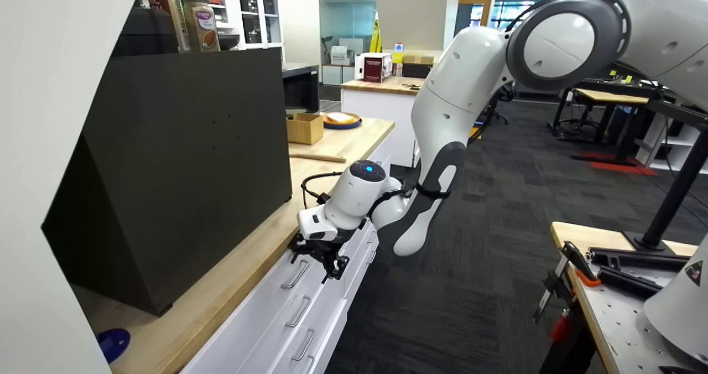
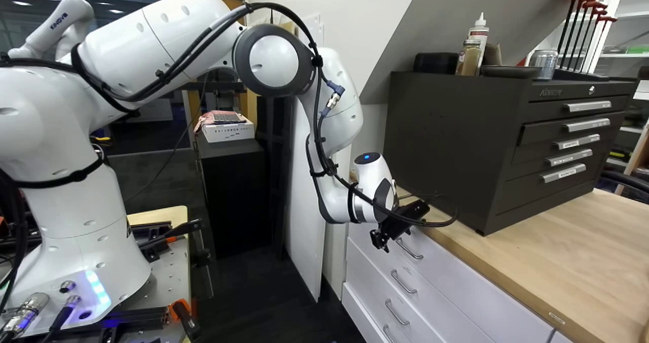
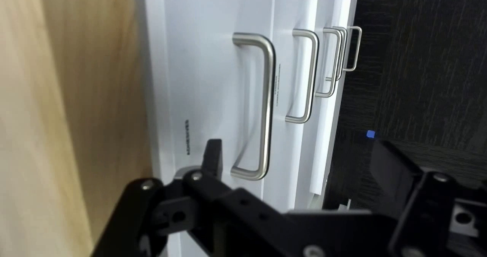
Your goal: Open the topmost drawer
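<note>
The topmost drawer (image 1: 260, 296) has a white front just below the wood countertop edge and appears closed. It also shows in an exterior view (image 2: 466, 272) and in the wrist view (image 3: 201, 78), where a small dark label marks it. Its silver bar handle (image 3: 268, 105) shows in both exterior views (image 1: 296, 275) (image 2: 409, 249). My gripper (image 3: 299, 150) is open and empty near one end of the handle. In the wrist view one finger is on the countertop side of the handle and the other over the dark floor. The gripper appears in both exterior views (image 1: 311, 267) (image 2: 395, 239).
Lower drawer handles (image 3: 310, 78) (image 2: 403, 282) lie below. The light wood countertop (image 1: 232, 291) juts above the drawers and carries a dark tool chest (image 2: 446, 145). A white wall panel (image 2: 307, 206) stands beside the arm. A cable (image 2: 446, 222) loops by the wrist.
</note>
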### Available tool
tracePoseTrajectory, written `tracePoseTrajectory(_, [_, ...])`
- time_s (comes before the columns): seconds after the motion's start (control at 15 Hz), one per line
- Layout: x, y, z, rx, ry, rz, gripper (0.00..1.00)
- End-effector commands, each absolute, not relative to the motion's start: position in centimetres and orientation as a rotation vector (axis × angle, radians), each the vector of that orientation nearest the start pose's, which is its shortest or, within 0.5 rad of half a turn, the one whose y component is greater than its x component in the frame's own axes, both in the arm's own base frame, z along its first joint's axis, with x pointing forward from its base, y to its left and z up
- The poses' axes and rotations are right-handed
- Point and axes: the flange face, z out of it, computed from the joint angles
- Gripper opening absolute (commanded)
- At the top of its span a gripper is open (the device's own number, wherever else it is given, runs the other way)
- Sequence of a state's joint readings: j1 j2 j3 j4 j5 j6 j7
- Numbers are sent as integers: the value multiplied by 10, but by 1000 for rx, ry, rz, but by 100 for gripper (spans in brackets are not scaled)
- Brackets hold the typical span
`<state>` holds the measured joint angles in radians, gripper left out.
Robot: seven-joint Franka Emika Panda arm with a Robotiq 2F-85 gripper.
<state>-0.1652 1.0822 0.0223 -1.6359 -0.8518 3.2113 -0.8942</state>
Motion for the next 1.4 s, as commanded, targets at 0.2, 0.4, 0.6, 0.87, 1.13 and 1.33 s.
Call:
tracePoseTrajectory(0.2, [649, -24, 16, 2003, 1989, 383, 100])
tracePoseTrajectory(0.4, [651, -25, 4, 2012, 1996, 378, 100])
tracePoseTrajectory(0.6, [653, -25, 1, 1997, 2000, 391, 100])
tracePoseTrajectory(0.87, [659, -26, -1, 1929, 2027, 430, 100])
tracePoseTrajectory(1.13, [662, -30, -8, 1892, 2062, 420, 100])
tracePoseTrajectory(1.33, [663, -33, -22, 1875, 2086, 441, 100])
